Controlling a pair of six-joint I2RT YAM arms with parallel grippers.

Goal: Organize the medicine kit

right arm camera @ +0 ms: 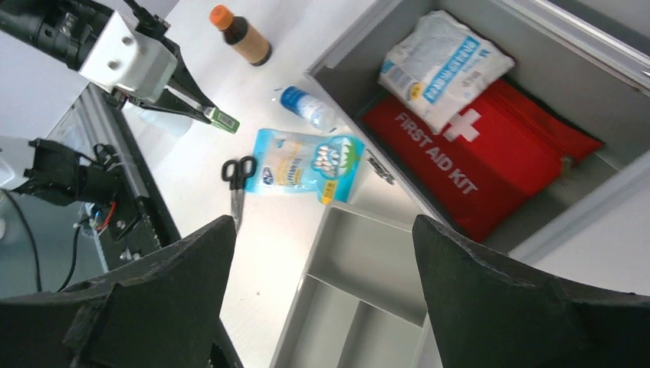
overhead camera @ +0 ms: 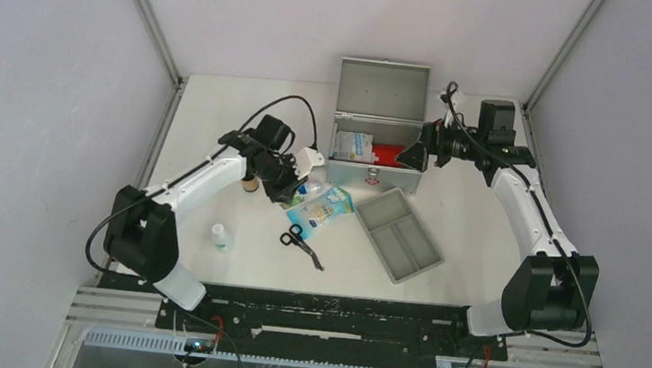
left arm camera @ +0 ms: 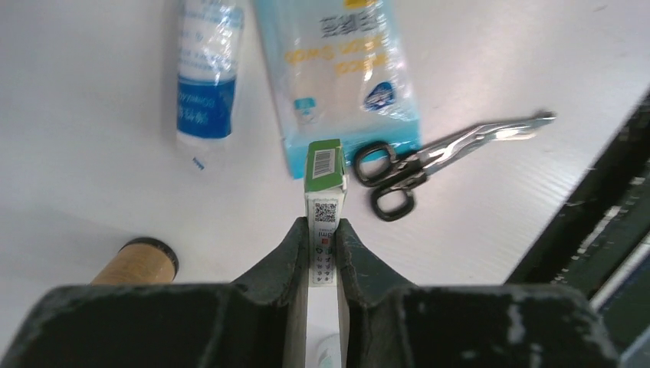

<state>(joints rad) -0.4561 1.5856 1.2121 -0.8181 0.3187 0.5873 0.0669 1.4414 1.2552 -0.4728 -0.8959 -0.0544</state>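
The medicine kit (overhead camera: pixel 392 179) stands open at the back of the table with its lid upright. A red first aid pouch (right arm camera: pixel 475 169) and a white packet (right arm camera: pixel 444 65) lie inside it. My left gripper (left arm camera: pixel 325 230) is shut on a small green and white box (left arm camera: pixel 325 188) and holds it above the table, left of the kit, over a blue packet (left arm camera: pixel 337 69). My right gripper (right arm camera: pixel 322 226) is open and empty. In the top view it (overhead camera: pixel 408 154) hovers at the kit's right end.
A shallow grey three-compartment tray (overhead camera: pixel 423 264) lies in front of the kit. Scissors (overhead camera: pixel 301 243), a blue and white roll (left arm camera: pixel 205 77), a brown bottle (right arm camera: pixel 241 34) and a small white bottle (overhead camera: pixel 221 237) lie on the table to the left.
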